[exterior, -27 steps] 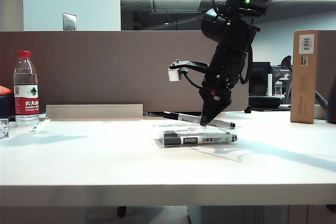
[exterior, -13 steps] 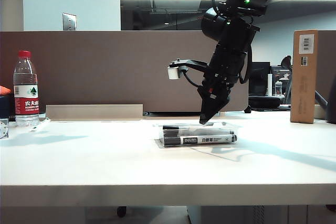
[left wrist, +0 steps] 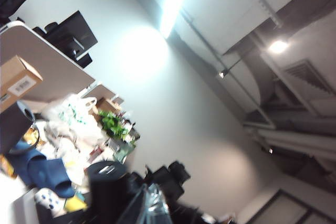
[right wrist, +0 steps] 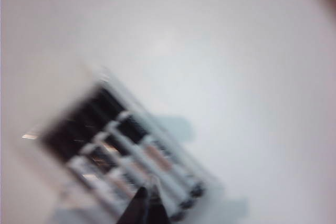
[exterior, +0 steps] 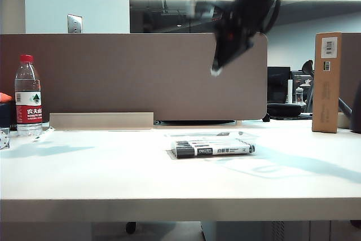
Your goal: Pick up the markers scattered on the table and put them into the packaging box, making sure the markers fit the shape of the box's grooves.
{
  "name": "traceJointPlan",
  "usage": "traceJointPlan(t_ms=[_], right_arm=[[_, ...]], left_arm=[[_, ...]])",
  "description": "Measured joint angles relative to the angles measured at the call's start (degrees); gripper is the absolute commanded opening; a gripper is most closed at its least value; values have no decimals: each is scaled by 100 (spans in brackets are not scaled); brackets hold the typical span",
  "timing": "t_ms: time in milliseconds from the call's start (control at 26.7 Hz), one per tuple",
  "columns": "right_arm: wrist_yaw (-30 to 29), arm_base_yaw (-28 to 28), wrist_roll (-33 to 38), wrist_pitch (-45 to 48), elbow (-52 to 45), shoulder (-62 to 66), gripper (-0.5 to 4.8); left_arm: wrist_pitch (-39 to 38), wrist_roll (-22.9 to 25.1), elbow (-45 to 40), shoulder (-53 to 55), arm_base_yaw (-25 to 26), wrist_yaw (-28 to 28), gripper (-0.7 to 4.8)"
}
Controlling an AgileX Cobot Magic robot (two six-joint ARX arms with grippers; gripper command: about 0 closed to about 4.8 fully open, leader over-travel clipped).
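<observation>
The packaging box lies flat on the white table, a little right of centre in the exterior view and well back from the thick front edge, with broad bare tabletop before it and to both sides. The markers lie lengthwise inside it, side by side, black caps toward the left; the nearest one shows its black printing. The right wrist view, though blurred, shows the same markers in parallel rows within the clear box; the grooves themselves cannot be made out. A water bottle with a red cap stands near the far left edge, and a tall brown cardboard box stands at the far right, both well apart from the packaging box. A grey partition runs along the back of the table. The right gripper hangs high above the box, motion-blurred, its tip pointing down and clear of everything; its jaws are closed and hold nothing. The left gripper does not appear in the exterior view; in the left wrist view only dark blurred shapes show at the frame edge against ceiling and office clutter, and its jaws are closed.
</observation>
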Motion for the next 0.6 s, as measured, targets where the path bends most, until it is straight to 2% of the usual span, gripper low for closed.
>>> traceJointPlan(t_ms=[150,262,337,374,487,524,599], right_arm=[[-1021,-114,1025,-590,-2,-540,-5],[-1086,-127,1432,-767,-142,-1038,-5],[-763,-90,1670,-785,-264,-1375,-5],[-365,-66,2028,-739,-407,-1665,-5],[258,-63,2778,-763,-820,-2227,-5],[544,-42,3211,-715,-1150,-2555,-5],[1198,442,3788,-579,-2103,-3134,-5]], left_arm=[[-2,4,-155,-98,2,673,-3],[-2,162,-634,-450,-11,1047,-3],[-2,417,-1093,-813,-4,1224,-3],[0,621,-1519,-1147,-7,1342,-4],[7,855,-2214,-1510,4,1532,-3],[7,962,-2699,-1666,4,1541,-3],[4,1281,-3954,-2271,-225,1113,-3]])
